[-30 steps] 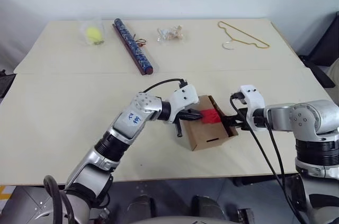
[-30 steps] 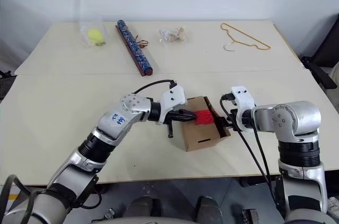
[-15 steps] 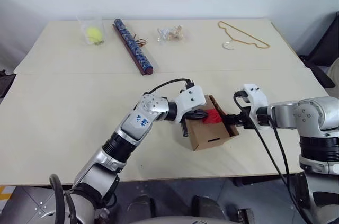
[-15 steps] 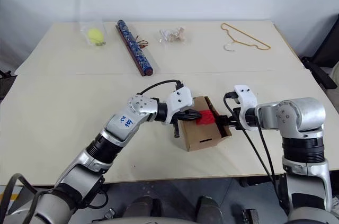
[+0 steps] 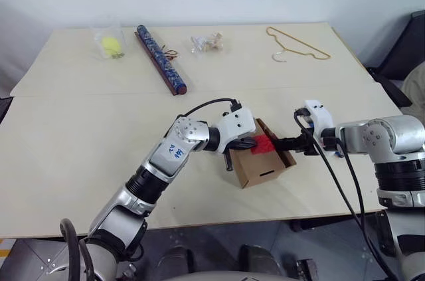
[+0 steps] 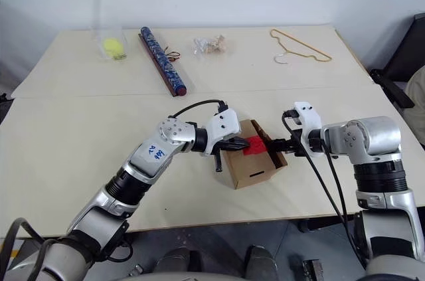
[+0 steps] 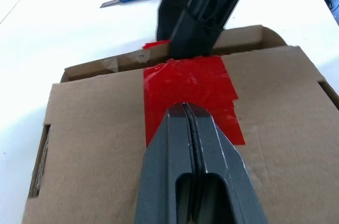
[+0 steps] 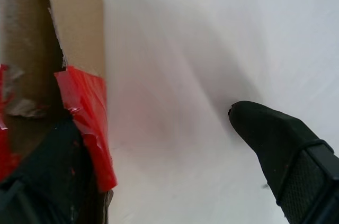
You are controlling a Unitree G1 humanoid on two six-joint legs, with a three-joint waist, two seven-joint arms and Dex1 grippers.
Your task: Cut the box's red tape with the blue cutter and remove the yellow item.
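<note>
- Box (image 5: 262, 161) near table's front edge, right of centre; light, thin cardboard, likely to slide or crumple, best braced by its side walls
- Red tape (image 7: 188, 94) across top seam, edges ragged
- Left gripper (image 7: 192, 128) pressed together, tips resting on tape, arm angled down
- Right gripper (image 5: 287, 143) spread, 1 finger at box's far edge

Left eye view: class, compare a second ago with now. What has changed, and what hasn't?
The right gripper edged slightly away from the robot at the box's taped edge, fingers open. The left gripper stayed shut over the red tape; the box did not move.
</note>
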